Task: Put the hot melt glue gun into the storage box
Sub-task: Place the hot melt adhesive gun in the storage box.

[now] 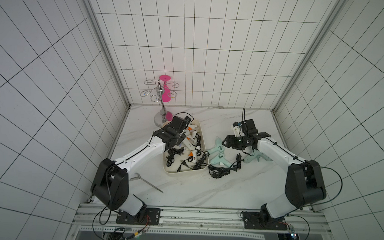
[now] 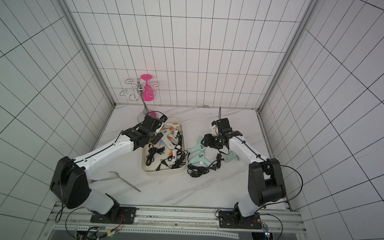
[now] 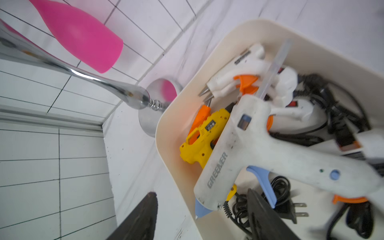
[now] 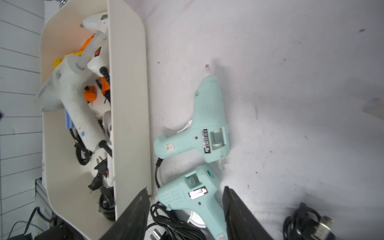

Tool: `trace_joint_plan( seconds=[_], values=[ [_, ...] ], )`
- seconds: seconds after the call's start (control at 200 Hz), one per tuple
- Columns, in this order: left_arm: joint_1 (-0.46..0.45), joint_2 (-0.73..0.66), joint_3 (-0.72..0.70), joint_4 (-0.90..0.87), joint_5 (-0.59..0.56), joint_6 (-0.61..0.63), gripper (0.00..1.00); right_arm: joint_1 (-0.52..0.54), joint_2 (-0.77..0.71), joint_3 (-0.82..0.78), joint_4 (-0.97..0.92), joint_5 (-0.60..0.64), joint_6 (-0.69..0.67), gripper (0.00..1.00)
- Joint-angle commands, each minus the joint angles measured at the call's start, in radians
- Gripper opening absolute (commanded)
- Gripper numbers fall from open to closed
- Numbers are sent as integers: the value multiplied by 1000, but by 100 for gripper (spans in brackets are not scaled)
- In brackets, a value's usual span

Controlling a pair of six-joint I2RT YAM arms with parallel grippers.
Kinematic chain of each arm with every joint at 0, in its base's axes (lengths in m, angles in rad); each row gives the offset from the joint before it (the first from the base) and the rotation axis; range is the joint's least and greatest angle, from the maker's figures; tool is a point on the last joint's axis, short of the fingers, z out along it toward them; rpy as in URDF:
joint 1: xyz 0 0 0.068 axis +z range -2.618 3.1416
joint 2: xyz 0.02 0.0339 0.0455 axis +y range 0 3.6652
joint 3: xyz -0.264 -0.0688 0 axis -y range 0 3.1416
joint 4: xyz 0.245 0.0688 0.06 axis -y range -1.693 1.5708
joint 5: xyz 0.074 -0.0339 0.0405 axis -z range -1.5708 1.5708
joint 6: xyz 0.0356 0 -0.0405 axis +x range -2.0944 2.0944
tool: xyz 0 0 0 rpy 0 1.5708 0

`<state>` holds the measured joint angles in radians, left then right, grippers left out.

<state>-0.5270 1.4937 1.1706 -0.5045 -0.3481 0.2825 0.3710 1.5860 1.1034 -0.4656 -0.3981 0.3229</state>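
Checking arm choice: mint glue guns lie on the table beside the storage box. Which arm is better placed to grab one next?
Right. The right gripper hovers open above a mint glue gun beside the storage box; the left gripper is over the box itself, farther from the guns.

Left fingers (image 3: 141,218) spread wide, right fingers (image 4: 236,214) seemingly apart, both pointed downward.

"GREENER" is printed on the white glue gun (image 3: 249,145).
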Motion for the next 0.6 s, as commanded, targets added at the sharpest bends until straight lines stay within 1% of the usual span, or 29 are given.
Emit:
trace_joint_plan(
  seconds=[0.0,0.105,0.185,0.29,0.365,0.425,0.515,0.595],
  values=[
    [11,51,-34,184,189,-108,68,-18,-4,38,-78,108,-5,59],
    [45,147,2,180,251,-194,65,-15,20,36,-63,109,0,60],
    [72,207,6,194,286,-214,63,-1,57,54,-18,99,-8,61],
    [92,268,0,221,307,-216,62,26,134,126,9,122,-22,62],
    [102,305,-12,272,323,-217,61,40,206,193,7,125,-23,62],
    [104,333,49,208,331,-205,59,58,261,251,-16,160,-32,62],
    [106,338,67,234,332,-187,59,90,328,311,-48,206,-58,62],
    [108,346,86,221,359,-182,60,117,379,356,-107,246,-78,62]
  ],
)
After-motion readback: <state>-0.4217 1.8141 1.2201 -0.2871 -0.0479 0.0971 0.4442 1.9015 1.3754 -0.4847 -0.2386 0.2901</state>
